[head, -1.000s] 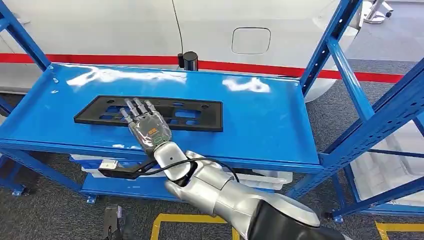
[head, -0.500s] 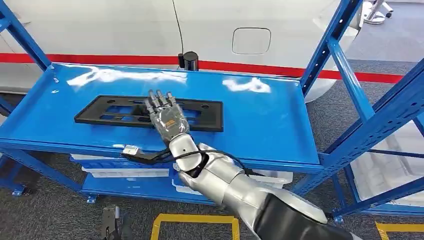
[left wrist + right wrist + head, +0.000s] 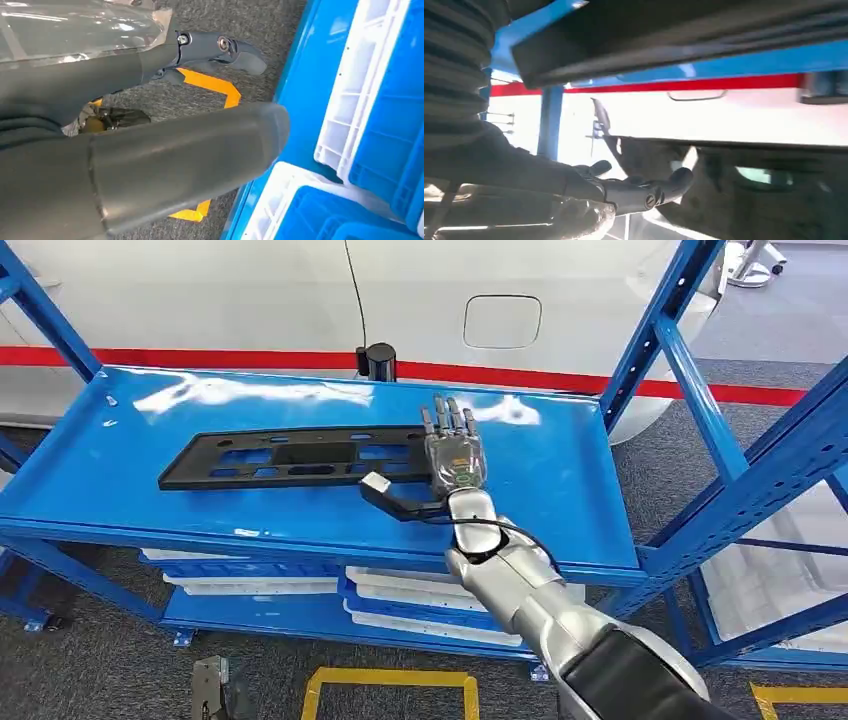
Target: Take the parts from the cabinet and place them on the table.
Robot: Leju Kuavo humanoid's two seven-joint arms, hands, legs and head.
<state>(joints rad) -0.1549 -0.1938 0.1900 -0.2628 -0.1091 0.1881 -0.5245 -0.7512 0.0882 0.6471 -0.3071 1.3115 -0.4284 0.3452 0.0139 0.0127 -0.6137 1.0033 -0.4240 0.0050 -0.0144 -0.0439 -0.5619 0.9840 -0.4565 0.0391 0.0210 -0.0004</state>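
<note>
Black flat panel point(image 3: 300, 457) with cutouts lies flat on top blue shelf point(image 3: 540, 490) of the rack, long side across the shelf, more toward its left half. Right hand point(image 3: 455, 455) is over the panel's right end, palm down, fingers point(image 3: 447, 418) straight and pointing toward the white car body point(image 3: 250, 300) behind the rack. The hand does not grip the panel edge. Right wrist view is blurred, dark fingers point(image 3: 639, 190) extended beside the panel. Left hand point(image 3: 150, 150) hangs low near the floor by blue and white bins point(image 3: 370, 125), fingers apart, holding nothing. Yellow floor tape point(image 3: 390, 680) below the rack.
</note>
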